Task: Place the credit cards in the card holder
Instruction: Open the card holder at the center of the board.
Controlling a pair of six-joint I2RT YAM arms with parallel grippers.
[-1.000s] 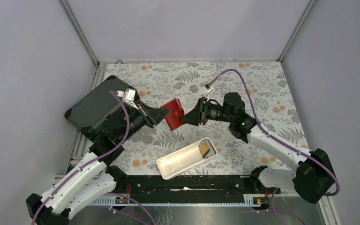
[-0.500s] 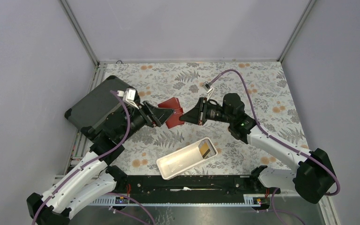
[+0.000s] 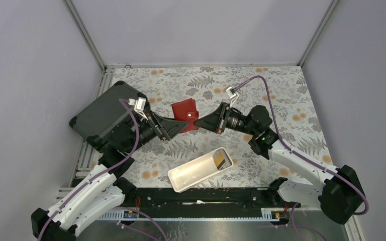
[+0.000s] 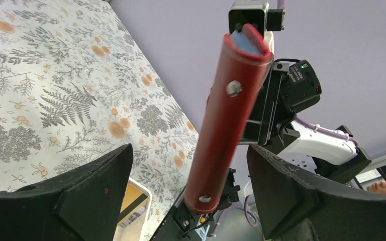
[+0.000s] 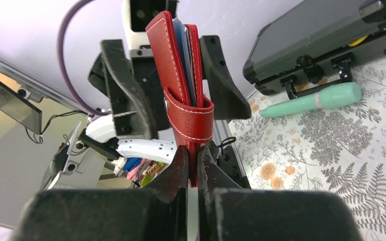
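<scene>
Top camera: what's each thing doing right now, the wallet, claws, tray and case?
wallet: folded, blue cards inside.
left gripper: open around wallet, not touching.
right gripper: shut on wallet's edge.
tray: holding one yellow card.
case: closed.

Three views here. The top cam sits up high behind the left arm [image 3: 95, 181] and right arm [image 3: 301, 160], looking down and forward over the whole bench [image 3: 281, 90], far enough back to catch the walls [image 3: 30, 75] too. The left wrist cam rides right behind the left claw [image 4: 190, 150], low and tilted upward, facing across at the right arm, super close. The right wrist cam looks out along the right claw [image 5: 192, 155], facing back at the left arm. So the wrist cams basically stare at each other, and all three views share the card holder [image 4: 226, 115] mid-bench.
</scene>
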